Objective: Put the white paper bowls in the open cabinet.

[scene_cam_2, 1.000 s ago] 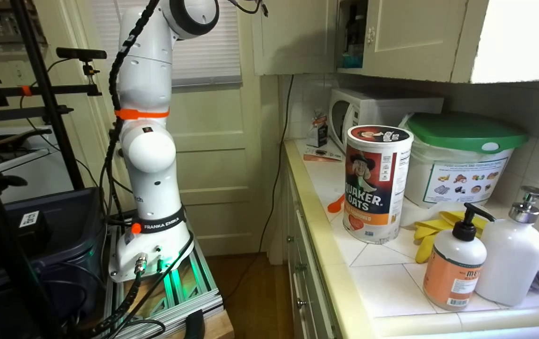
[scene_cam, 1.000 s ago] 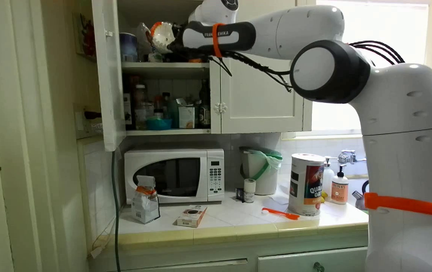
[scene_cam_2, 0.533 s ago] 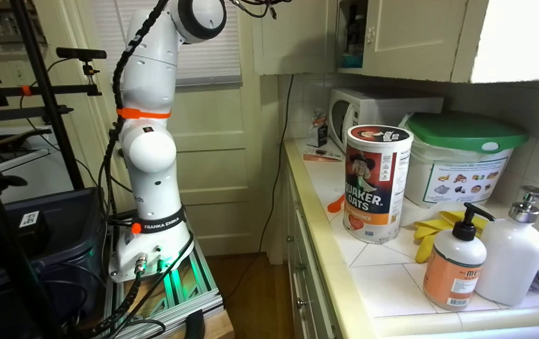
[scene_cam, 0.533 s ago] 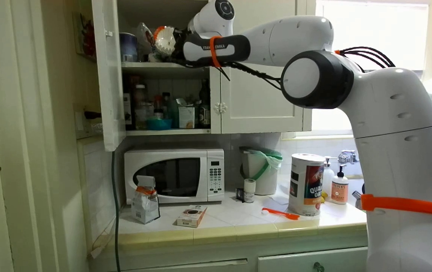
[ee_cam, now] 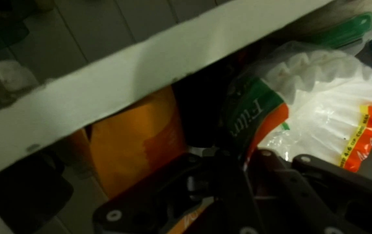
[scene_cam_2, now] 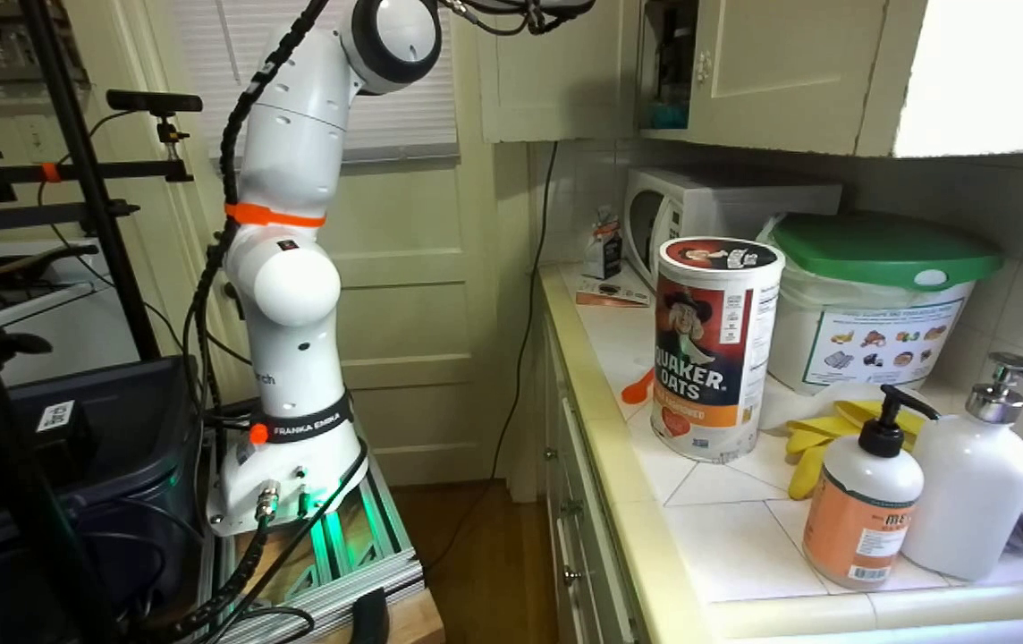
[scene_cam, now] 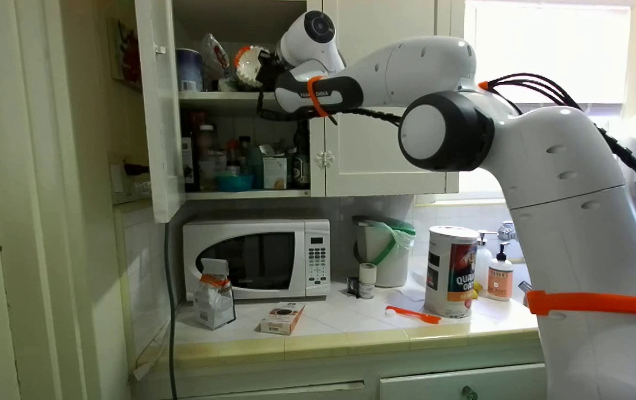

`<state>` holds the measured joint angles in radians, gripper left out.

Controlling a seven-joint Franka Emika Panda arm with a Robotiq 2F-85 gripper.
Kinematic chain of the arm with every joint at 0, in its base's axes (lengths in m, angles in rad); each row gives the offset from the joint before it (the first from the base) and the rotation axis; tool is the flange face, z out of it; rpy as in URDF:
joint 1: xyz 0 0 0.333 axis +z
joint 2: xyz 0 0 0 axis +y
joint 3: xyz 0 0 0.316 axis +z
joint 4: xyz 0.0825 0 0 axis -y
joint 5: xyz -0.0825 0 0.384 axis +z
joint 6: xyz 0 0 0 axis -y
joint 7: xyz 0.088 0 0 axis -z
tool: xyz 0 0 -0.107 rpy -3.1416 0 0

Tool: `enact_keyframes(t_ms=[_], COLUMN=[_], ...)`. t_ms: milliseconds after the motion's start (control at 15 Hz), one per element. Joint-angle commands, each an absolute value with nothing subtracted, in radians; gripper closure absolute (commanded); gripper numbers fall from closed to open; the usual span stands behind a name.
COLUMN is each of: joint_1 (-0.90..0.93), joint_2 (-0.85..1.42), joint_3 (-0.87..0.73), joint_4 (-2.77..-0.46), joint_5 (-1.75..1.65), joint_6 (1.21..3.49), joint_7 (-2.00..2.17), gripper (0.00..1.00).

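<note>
Bowls (scene_cam: 250, 69): white, fluted, in a printed wrapper (ee_cam: 303, 113); on edge at the upper shelf (scene_cam: 218, 96) of the cabinet (scene_cam: 316, 133), just beside a bag (scene_cam: 215, 55), clear; depth and contact with the shelf cannot be told. Jaws: together, clamped on the wrapper's edge in the wrist view, so clamped on the bowls. Arm (scene_cam: 423, 69): lower than a second ago; the bowls have sunk with it and shifted slightly away from the door (scene_cam: 159, 128). Meaning, by judgement: the carry looks done, setting-down is in hand, release outstanding, task near its end. Neighbours: canister (scene_cam: 189, 69), blue, near the door; box (ee_cam: 134, 143), orange, near the jaws in the wrist view. Wanted next, probably: a last lowering until the shelf bears the weight, then a gentle parting of the jaws and a straight withdrawal. Risks, by judgement: thin wrapper clinging to the jaws; bowls, likely light and springy, rolling forward off the shelf's edge
</note>
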<state>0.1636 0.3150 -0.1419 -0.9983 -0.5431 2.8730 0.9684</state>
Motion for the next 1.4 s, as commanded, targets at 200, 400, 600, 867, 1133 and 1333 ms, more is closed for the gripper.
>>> enact_keyframes(t_ms=[200, 400, 600, 867, 1133, 1333], joint_1=[0.213, 0.225, 0.24, 0.258, 0.266, 0.262], joint_2=[0.377, 0.388, 0.4, 0.441, 0.47, 0.521], joint_3=[-0.203, -0.222, -0.249, -0.3, -0.322, -0.36], joint_4=[-0.917, -0.905, -0.881, -0.803, -0.742, -0.658], joint_5=[-0.582, -0.585, -0.592, -0.613, -0.602, -0.614], joint_6=[2.837, 2.83, 2.825, 2.89, 2.974, 3.105], joint_7=[1.086, 1.101, 1.119, 1.187, 1.216, 1.229], gripper=[0.45, 0.22, 0.01, 0.0, 0.0, 0.0])
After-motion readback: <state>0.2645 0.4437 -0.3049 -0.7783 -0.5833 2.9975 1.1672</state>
